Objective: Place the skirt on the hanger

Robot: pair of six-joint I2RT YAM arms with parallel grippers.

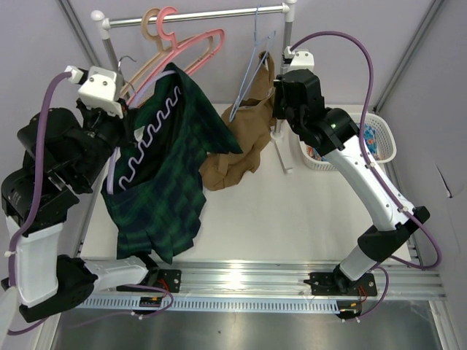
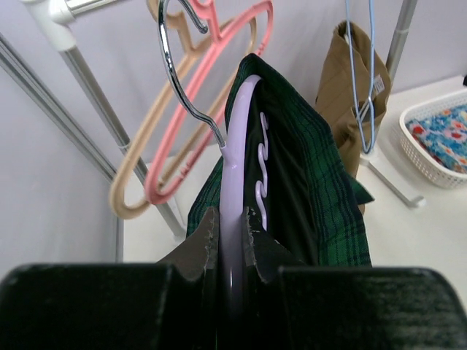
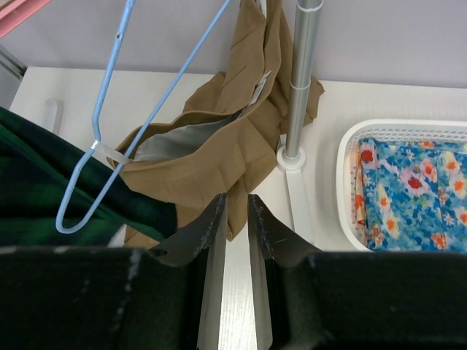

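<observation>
The green and navy plaid skirt [image 1: 171, 189] hangs draped over the pale lavender hanger [image 1: 157, 124], whose wavy bar shows against the dark inside of the fabric. The skirt's lower part reaches the table at the left. My left gripper [image 1: 122, 120] is shut on the hanger's arm [image 2: 235, 168] and holds it up below the rail. The hanger's metal hook [image 2: 171, 73] is free in the air. The skirt [image 2: 321, 189] falls on the right side of the hanger. My right gripper [image 3: 235, 204] is slightly open and empty, above the table by the tan garment. An edge of the skirt [image 3: 44, 189] shows at its left.
A clothes rail [image 1: 197, 16] at the back carries a pink hanger [image 1: 193, 47], a tan hanger [image 1: 149, 44] and a thin blue hanger [image 1: 252, 73]. A tan-brown garment [image 1: 237, 157] hangs down to the table. A white basket [image 1: 383, 138] with blue floral cloth [image 3: 408, 189] stands at the right, by the rail post [image 3: 299, 87].
</observation>
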